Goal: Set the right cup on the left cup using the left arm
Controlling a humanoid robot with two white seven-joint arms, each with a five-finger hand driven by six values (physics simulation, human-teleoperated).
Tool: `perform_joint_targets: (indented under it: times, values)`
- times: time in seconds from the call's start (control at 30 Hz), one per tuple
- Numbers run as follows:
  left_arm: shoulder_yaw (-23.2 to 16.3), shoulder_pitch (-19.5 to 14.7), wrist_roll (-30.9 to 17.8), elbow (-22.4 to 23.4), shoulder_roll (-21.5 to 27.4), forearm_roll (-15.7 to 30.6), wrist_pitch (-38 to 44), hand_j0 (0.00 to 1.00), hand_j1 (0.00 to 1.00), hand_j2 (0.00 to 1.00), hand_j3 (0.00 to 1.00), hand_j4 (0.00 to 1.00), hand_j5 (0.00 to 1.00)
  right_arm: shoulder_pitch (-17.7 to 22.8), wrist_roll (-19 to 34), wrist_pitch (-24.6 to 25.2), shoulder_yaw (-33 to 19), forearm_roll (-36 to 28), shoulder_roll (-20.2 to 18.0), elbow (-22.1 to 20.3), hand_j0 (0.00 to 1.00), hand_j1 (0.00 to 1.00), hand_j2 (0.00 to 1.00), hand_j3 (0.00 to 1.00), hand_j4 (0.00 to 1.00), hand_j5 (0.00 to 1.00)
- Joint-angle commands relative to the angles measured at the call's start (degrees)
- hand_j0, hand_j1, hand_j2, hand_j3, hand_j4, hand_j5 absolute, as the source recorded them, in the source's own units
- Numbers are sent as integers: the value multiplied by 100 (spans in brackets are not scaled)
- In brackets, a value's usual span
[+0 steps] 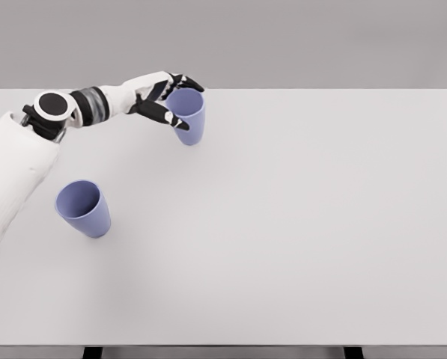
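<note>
Two blue-violet cups stand on the white table (pixel 298 224). The right cup (pixel 189 120) is upright near the far edge, left of the middle. My left hand (pixel 171 101) reaches it from the left, its black-tipped fingers curled around the cup's rim and upper wall, thumb on the near side. The left cup (pixel 84 208) stands apart, nearer to me at the left, its mouth open upward. It is a good way below and left of the held cup. My left arm (pixel 28 142) bends in from the lower left.
The table's far edge (pixel 283 90) runs just behind the held cup. A grey wall lies beyond it. The table's front edge (pixel 223 345) shows at the bottom of the view.
</note>
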Motion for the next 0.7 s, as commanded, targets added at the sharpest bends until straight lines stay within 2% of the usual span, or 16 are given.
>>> perform_joint_targets:
  times: [0.0,0.2,0.67]
  values:
    - [7,0,1,-348,224,230,109,68,68,68,68,68,68,0,0,0,0,-1,-1,1,100,100,100,100,100,100]
    - [-10,62,1,-814,584,441,109,68,68,68,68,68,68,0,0,0,0,-1,-1,1,100,100,100,100,100,100]
    - [-19,483,1,-2290,1779,1179,214,68,68,68,68,68,68,9,0,0,0,-1,-1,1,100,100,100,100,100,100]
